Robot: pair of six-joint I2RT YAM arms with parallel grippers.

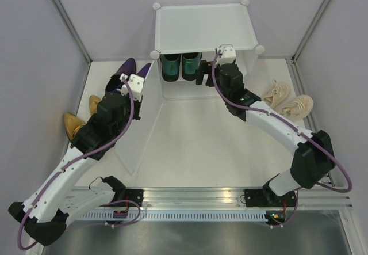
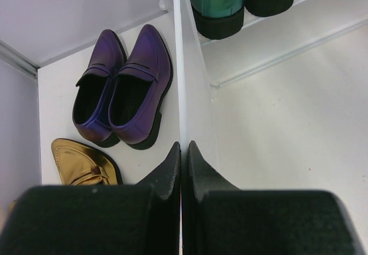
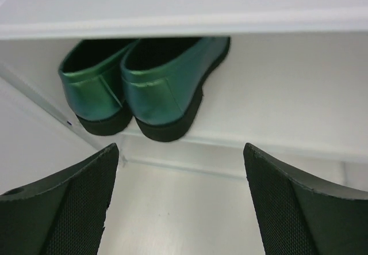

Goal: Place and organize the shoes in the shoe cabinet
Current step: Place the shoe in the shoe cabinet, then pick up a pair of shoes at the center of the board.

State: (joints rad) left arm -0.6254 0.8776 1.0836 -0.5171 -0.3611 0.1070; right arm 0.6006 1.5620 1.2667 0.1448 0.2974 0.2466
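Now, both arms are up at the cabinet (image 1: pixel 204 27).

Left arm (image 1: pixel 75 163): elbow swung far out to the near-left corner, forearm running up and right over the table (image 1: pixel 195 145). The wrist sits above the door (image 1: pixel 144 143), which stands swung open, angled out from the cabinet's left front corner toward me.

Left gripper (image 2: pixel 183 151): fingers pressed together, tips right at the door's upper edge. The thin edge runs into the slit between them, but I cannot tell whether it is pinched or only met.

Right arm (image 1: pixel 282 125): elbow out at the right, forearm slanting up and left, wrist just in front of the cabinet.

Right gripper (image 3: pixel 179 151): fingers spread wide with nothing between them, aimed into the opening just short of the shelf (image 3: pixel 270 143).

Green loafers (image 3: pixel 144 88): the pair sits side by side on that shelf, in the left part of the cabinet. Soles are down, heels face my right wrist camera, and the two shoes touch.

Purple shoes (image 2: pixel 123 88): the pair is on the table outside the cabinet, left of the door, side by side, toes toward the back wall.

Gold loafers (image 1: pixel 72 125): on the table near the purple pair, closer to me, partly hidden under the left arm.

Sneakers (image 1: pixel 290 99): the pair is on the table right of the cabinet, just beyond the right forearm.
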